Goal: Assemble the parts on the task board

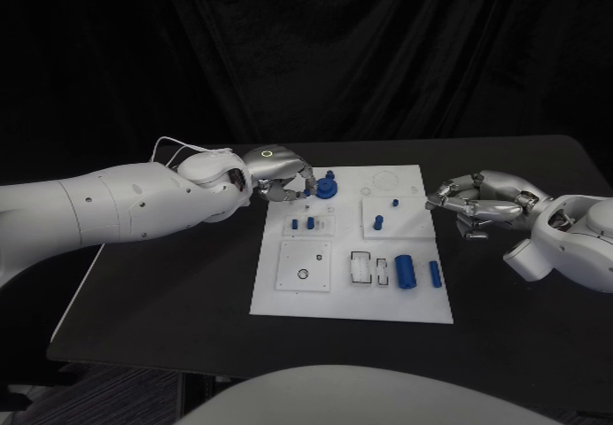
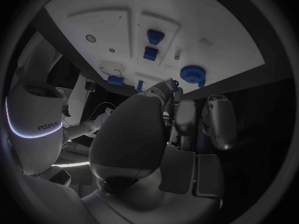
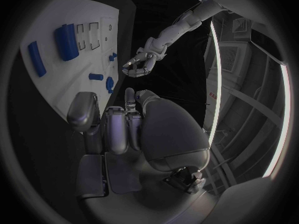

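Note:
The white task board [image 1: 335, 292] lies in the middle of the black table. A round blue part [image 1: 327, 188] stands near its far left corner, and my left hand [image 1: 283, 181] hovers right beside it with loosely curled fingers holding a small blue part. In the left wrist view the same round part [image 2: 192, 75] sits just beyond the fingertips [image 2: 169, 87]. My right hand [image 1: 479, 205] hangs over the table just off the board's right edge, fingers apart and holding nothing. A thick blue cylinder [image 1: 405, 272] and a slim blue bar [image 1: 434, 274] lie near the board's front right.
Small blue pieces [image 1: 301, 223] sit left of the board's centre, and short blue pegs [image 1: 379, 221] stand on a raised white block. Empty rectangular slots [image 1: 363, 266] lie beside the cylinder. Black table surrounds the board on all sides.

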Controlling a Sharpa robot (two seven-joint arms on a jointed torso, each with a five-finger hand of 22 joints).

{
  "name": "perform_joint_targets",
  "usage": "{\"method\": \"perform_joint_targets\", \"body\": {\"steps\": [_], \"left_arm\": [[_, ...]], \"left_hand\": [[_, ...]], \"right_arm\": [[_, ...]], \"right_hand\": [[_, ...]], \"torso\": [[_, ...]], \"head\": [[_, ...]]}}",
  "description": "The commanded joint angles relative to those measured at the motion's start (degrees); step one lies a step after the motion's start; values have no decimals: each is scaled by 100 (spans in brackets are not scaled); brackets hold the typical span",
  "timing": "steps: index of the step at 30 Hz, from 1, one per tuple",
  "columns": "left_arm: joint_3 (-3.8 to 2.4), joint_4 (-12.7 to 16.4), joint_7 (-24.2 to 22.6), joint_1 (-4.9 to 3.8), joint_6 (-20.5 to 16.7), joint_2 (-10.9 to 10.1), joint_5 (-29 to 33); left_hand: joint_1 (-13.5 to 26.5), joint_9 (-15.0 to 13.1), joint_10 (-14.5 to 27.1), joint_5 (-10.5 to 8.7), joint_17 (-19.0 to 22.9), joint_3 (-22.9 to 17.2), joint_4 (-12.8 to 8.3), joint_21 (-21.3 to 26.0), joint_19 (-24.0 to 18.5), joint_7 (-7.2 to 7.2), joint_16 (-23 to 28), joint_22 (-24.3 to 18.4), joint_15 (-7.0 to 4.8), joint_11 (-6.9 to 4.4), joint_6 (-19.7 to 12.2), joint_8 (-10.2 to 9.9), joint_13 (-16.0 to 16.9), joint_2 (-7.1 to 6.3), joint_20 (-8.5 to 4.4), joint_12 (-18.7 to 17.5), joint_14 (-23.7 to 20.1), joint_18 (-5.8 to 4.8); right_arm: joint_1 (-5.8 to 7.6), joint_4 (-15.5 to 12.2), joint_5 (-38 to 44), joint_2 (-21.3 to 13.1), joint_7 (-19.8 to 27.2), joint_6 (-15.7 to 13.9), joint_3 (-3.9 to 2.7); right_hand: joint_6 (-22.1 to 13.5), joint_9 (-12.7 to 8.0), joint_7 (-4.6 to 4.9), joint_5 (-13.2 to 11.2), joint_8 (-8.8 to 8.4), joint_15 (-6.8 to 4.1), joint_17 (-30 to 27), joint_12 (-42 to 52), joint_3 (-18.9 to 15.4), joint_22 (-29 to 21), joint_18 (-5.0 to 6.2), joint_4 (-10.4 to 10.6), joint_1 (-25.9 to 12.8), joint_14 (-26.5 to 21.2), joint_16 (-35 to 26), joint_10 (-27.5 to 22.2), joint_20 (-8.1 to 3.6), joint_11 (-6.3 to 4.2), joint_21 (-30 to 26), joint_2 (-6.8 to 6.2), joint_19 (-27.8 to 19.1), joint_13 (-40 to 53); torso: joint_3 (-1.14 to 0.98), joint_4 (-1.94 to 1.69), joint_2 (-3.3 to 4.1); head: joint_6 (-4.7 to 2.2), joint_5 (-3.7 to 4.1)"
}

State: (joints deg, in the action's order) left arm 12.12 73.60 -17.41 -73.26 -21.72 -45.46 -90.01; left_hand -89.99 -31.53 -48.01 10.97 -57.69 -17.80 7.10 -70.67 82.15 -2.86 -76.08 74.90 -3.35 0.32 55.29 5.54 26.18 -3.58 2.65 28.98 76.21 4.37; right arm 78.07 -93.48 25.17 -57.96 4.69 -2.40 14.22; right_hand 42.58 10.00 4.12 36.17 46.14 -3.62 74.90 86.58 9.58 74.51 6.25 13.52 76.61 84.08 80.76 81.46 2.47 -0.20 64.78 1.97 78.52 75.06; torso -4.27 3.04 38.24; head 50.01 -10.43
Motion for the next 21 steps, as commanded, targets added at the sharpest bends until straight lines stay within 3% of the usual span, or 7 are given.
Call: {"method": "perform_joint_targets", "body": {"steps": [1,3,9,13,21], "left_arm": [[-4,14,130,-13,253,-10,-8],[-4,-4,142,-9,293,-1,-8],[-4,-80,158,7,365,62,-8],[-4,-155,166,19,396,133,-8],[-4,-248,190,43,470,219,-8]], "left_hand": [[42,9,-57,-44,22,21,16,44,-57,-24,31,944,2,2,30,2,-10,16,5,-7,-59,-10],[44,11,-62,-51,35,22,17,46,-58,-28,38,944,3,4,30,0,-12,15,6,-7,-66,-10],[50,22,-76,-81,65,25,15,72,-72,-34,56,938,8,12,21,-13,-21,11,9,-12,-83,-6],[49,26,-75,-85,80,24,13,80,-76,-33,65,935,9,13,13,-20,-25,11,10,-16,-91,-5],[38,48,-61,-87,111,13,1,111,-92,-21,83,928,13,14,-29,-54,-43,11,15,-39,-109,1]], "right_arm": [[-19,-1,8,-2,-109,75,-2],[-21,1,8,-1,-112,78,-2],[-29,3,8,5,-116,95,-2],[-36,8,9,12,-109,98,-2],[-43,11,9,23,-99,106,-2]], "right_hand": [[-20,10,6,18,27,-15,114,-19,25,-9,11,9,33,165,-42,-49,1,11,-37,-1,-52,299],[-20,10,6,18,27,-15,114,-19,25,-9,11,9,33,165,-42,-49,1,11,-37,-1,-52,299],[-21,11,6,18,26,-14,106,-23,25,-14,13,10,32,161,-48,-58,2,12,-46,-2,-57,288],[-21,11,6,18,26,-14,106,-23,25,-14,13,10,32,161,-48,-58,2,12,-46,-2,-57,288],[-23,12,7,18,25,-12,88,-26,28,-26,18,9,33,155,-61,-64,3,13,-68,-4,-68,282]], "torso": [[-5,5,3],[-8,3,4],[17,2,22],[8,23,17],[12,20,22]], "head": [[-1,-10],[-1,-7],[-1,-8],[-1,-28],[-1,-17]]}}
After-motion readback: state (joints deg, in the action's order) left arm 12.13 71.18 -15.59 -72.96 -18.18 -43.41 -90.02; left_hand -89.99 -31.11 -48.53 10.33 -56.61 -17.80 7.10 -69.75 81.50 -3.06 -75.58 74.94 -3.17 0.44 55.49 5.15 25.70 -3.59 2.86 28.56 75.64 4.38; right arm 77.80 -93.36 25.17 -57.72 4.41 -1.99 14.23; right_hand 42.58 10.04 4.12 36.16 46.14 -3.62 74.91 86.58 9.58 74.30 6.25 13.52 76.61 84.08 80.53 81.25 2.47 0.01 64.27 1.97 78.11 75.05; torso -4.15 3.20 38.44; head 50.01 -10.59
